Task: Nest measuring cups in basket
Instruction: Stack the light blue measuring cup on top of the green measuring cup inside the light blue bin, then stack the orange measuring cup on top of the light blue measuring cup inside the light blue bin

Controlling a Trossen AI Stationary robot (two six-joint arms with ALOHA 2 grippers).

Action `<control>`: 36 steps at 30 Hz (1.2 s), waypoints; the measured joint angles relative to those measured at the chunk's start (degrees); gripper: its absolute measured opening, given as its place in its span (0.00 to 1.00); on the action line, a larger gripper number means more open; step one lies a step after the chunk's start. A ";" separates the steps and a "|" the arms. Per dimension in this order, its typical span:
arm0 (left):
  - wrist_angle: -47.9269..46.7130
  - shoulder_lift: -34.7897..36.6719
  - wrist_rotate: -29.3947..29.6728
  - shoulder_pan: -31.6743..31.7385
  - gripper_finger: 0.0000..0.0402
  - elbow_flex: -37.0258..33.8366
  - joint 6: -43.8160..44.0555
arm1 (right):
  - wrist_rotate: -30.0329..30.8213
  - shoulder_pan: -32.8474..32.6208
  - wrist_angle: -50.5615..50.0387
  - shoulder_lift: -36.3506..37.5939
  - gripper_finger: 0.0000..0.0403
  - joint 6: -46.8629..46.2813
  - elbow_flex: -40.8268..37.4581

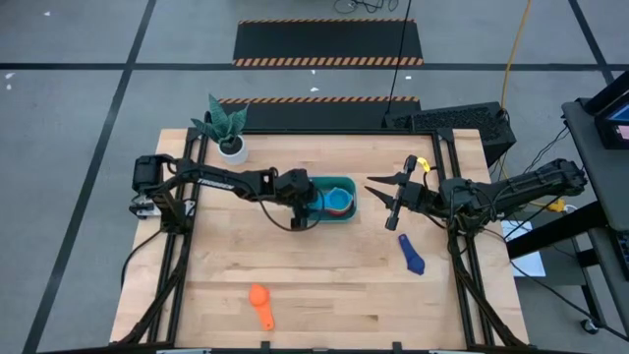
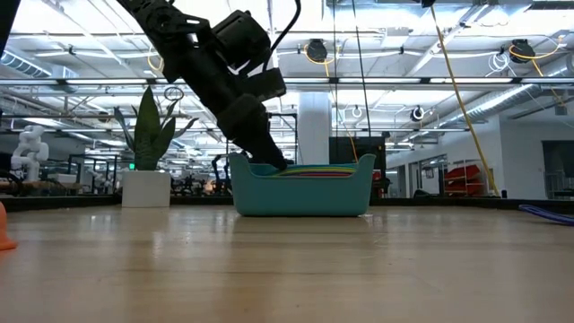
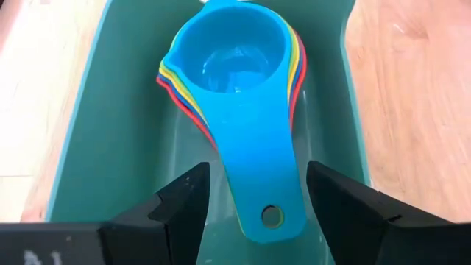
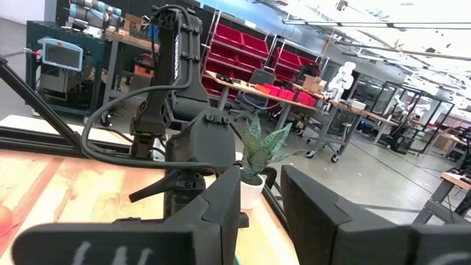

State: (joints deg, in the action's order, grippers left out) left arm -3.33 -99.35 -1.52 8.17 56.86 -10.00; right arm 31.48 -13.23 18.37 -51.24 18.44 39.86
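The teal basket point(image 1: 344, 182) stands mid-table. On its floor rests a nested stack of measuring cups point(image 3: 235, 59), light blue on top with yellow, red and green rims beneath. The stack's handles point(image 3: 265, 191) point at my left gripper point(image 3: 257, 195). That gripper is open and slants down into the basket's left end point(image 1: 307, 211). Its fingers stand on either side of the handles without touching them. An orange cup point(image 1: 260, 305) lies near the front edge. A dark blue cup point(image 1: 411, 253) lies to the right. My right gripper point(image 1: 385, 202) hovers open right of the basket, holding nothing.
A white pot with a green plant point(image 1: 228, 133) stands at the table's far left corner. Bare wood stretches between the basket and the front edge, apart from the two loose cups.
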 joint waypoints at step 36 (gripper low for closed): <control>-37.39 24.10 6.22 -25.72 0.50 -0.07 12.33 | -0.02 0.01 0.77 0.04 0.23 0.86 0.00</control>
State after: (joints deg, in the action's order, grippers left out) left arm -40.72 -75.25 4.71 -17.55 56.80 2.33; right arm 31.46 -13.22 19.14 -51.20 19.30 39.86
